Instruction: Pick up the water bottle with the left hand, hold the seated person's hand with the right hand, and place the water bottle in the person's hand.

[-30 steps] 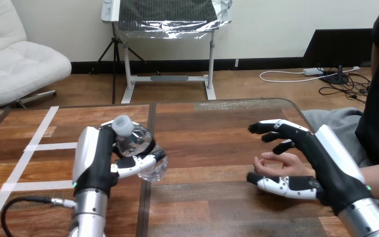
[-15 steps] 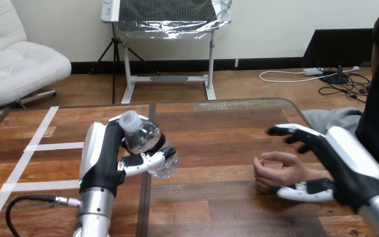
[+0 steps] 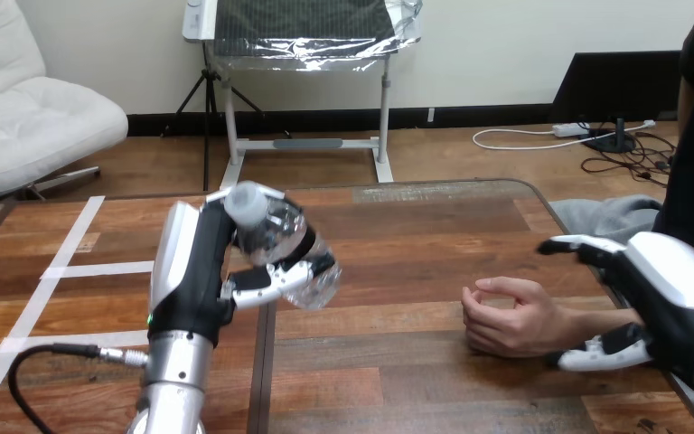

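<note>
Water bottle (image 3: 285, 240), tilted, is clasped in the left hand (image 3: 201, 271) above the tabletop (image 3: 398, 235), well apart from the person's hand (image 3: 506, 316), which rests loosely curled. The right hand (image 3: 678, 289) is spread open at the person's wrist (image 3: 583, 321), grasping nothing. Released onto closed fingers, the bottle may roll off.

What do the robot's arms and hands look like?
The robot's left hand and right hand look alike. Each is black, with a smooth white shell on its back and jointed black-and-white fingers. A tiny green light glows at the left wrist. The left forearm is a round tube of shiny silver metal.
</note>
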You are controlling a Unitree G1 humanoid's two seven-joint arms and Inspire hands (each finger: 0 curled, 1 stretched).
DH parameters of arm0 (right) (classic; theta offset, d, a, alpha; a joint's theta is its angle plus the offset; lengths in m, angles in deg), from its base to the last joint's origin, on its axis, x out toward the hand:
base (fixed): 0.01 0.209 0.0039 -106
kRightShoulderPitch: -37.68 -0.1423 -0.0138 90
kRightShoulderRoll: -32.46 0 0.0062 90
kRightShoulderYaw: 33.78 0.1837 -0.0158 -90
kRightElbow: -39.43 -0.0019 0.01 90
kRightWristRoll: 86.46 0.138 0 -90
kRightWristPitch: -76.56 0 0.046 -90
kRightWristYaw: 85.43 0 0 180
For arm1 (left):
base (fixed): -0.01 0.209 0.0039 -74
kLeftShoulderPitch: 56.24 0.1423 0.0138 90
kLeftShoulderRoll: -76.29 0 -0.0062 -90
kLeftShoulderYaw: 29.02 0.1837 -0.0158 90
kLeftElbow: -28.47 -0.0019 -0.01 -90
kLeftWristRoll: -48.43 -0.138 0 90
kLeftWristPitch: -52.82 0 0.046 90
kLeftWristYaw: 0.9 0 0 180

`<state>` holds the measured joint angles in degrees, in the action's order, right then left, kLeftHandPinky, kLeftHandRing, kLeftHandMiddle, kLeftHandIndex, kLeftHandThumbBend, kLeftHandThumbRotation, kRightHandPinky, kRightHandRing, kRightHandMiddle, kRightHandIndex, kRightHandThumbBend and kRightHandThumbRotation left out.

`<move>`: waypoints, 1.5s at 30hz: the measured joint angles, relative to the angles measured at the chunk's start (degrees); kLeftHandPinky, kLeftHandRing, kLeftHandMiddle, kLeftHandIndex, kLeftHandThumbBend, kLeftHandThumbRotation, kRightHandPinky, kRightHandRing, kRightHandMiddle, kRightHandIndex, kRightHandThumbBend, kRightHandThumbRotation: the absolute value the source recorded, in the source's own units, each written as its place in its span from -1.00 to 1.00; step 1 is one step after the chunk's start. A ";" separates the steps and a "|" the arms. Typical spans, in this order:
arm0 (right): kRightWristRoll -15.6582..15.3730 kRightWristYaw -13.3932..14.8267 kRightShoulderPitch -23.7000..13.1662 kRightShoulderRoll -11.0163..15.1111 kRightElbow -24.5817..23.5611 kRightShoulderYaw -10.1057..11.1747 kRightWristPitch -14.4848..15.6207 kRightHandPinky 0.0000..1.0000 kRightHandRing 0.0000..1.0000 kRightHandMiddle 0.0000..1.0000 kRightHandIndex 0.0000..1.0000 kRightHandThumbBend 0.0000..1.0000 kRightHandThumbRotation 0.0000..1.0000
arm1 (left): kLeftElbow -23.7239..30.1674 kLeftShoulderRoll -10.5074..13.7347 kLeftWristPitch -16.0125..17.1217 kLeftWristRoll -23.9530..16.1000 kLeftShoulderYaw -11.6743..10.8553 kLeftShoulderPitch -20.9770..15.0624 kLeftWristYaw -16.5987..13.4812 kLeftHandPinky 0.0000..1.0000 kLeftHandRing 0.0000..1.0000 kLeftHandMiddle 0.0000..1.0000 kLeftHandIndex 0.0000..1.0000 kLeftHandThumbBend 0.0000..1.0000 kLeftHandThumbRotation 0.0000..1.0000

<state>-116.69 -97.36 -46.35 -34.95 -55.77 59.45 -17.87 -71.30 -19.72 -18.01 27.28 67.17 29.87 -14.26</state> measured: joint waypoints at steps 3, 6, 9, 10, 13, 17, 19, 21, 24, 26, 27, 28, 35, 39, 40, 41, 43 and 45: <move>-1.24 -0.86 -0.79 1.05 0.00 0.00 1.31 0.55 0.78 0.80 0.69 0.76 -0.93 | 1.63 -0.15 0.00 0.03 -0.01 0.08 0.27 -0.31 -0.28 -0.17 0.03 0.11 -1.00; -2.40 -1.95 -1.59 2.32 -0.01 0.00 2.35 0.59 0.81 0.81 0.70 0.77 -0.89 | 3.31 -0.34 0.00 0.05 -0.01 0.08 0.60 -0.31 -0.28 -0.17 0.03 0.11 -1.00; -3.69 -3.13 -2.69 3.70 -0.01 0.00 3.44 0.62 0.83 0.82 0.70 0.77 -0.85 | 4.94 -0.70 0.01 0.03 -0.02 0.07 0.75 -0.31 -0.28 -0.17 0.03 0.11 -1.00; -3.95 -3.40 -2.99 4.03 -0.01 0.00 3.73 0.63 0.84 0.83 0.70 0.77 -0.83 | 5.32 -0.79 0.02 0.03 -0.02 0.07 0.76 -0.31 -0.28 -0.17 0.03 0.11 -1.00; -4.84 -4.41 -4.00 5.25 -0.02 0.00 4.58 0.64 0.86 0.84 0.71 0.76 -0.78 | 6.48 -1.13 0.09 0.02 -0.02 0.06 0.77 -0.32 -0.28 -0.17 0.03 0.11 -1.00; -6.18 -6.09 -5.40 6.93 -0.05 0.00 5.63 0.65 0.87 0.85 0.72 0.75 -0.75 | 7.38 -1.47 0.22 0.01 -0.02 0.06 0.86 -0.31 -0.27 -0.17 0.02 0.11 -1.00; -6.65 -6.98 -6.05 7.59 -0.07 -0.01 6.16 0.66 0.87 0.85 0.72 0.74 -0.74 | 7.50 -1.57 0.34 0.01 -0.02 0.06 0.86 -0.31 -0.27 -0.17 0.02 0.11 -1.00; -7.17 -8.03 -6.71 8.30 -0.10 -0.05 6.84 0.68 0.88 0.85 0.73 0.73 -0.74 | 7.51 -1.63 0.42 -0.01 -0.02 0.06 0.89 -0.31 -0.27 -0.18 0.02 0.11 -1.00; -8.05 -9.58 -7.52 9.25 -0.10 -0.18 7.75 0.68 0.88 0.85 0.73 0.73 -0.75 | 7.51 -1.68 0.42 -0.06 -0.01 0.10 0.93 -0.30 -0.27 -0.18 0.02 0.11 -1.00; -8.50 -10.47 -7.99 9.67 -0.10 -0.22 8.30 0.68 0.88 0.85 0.73 0.72 -0.76 | 7.51 -1.68 0.42 -0.08 -0.02 0.17 0.93 -0.30 -0.27 -0.18 0.02 0.11 -1.00; -8.71 -10.86 -8.19 9.88 -0.09 -0.27 8.57 0.69 0.88 0.84 0.74 0.72 -0.76 | 7.51 -1.68 0.42 -0.08 -0.02 0.20 0.93 -0.30 -0.27 -0.18 0.02 0.11 -1.00; -8.94 -11.18 -8.34 10.07 -0.10 -0.33 8.73 0.68 0.87 0.84 0.73 0.72 -0.77 | 7.51 -1.68 0.42 -0.08 -0.03 0.23 0.93 -0.30 -0.27 -0.18 0.02 0.11 -1.00; -10.36 -13.70 -9.40 11.30 0.13 -1.35 9.14 0.68 0.86 0.82 0.74 0.66 -0.79 | 7.50 -1.66 0.43 -0.22 -0.05 0.59 0.92 -0.30 -0.27 -0.18 0.02 0.10 -1.00; -12.33 -17.07 -10.93 11.46 1.33 -3.61 10.00 0.72 0.86 0.82 0.75 0.59 -0.79 | 7.49 -1.69 0.53 -0.23 -0.10 0.86 0.92 -0.30 -0.27 -0.18 0.02 0.10 -1.00; -12.84 -17.83 -11.31 11.46 1.54 -4.09 10.18 0.73 0.85 0.82 0.75 0.57 -0.80 | 7.49 -1.67 0.55 -0.22 -0.13 0.89 0.92 -0.29 -0.27 -0.18 0.02 0.09 -1.00; -13.30 -18.52 -11.71 11.48 1.77 -4.61 10.33 0.73 0.85 0.82 0.75 0.57 -0.80 | 7.49 -1.67 0.56 -0.22 -0.16 0.93 0.92 -0.29 -0.27 -0.18 0.02 0.09 -1.00; -14.34 -19.93 -12.61 11.50 2.39 -5.68 10.60 0.74 0.85 0.82 0.75 0.56 -0.81 | 7.49 -1.66 0.56 -0.22 -0.17 0.97 0.93 -0.29 -0.27 -0.18 0.02 0.09 -1.00; -15.22 -21.25 -13.54 11.50 3.21 -6.76 10.75 0.75 0.86 0.83 0.76 0.54 -0.81 | 7.49 -1.67 0.57 -0.23 -0.16 1.01 0.94 -0.29 -0.26 -0.18 0.02 0.09 -1.00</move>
<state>-131.91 -118.61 -59.89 -23.46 -52.56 52.69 -7.12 -63.81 -21.39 -17.44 27.05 67.01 30.88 -13.32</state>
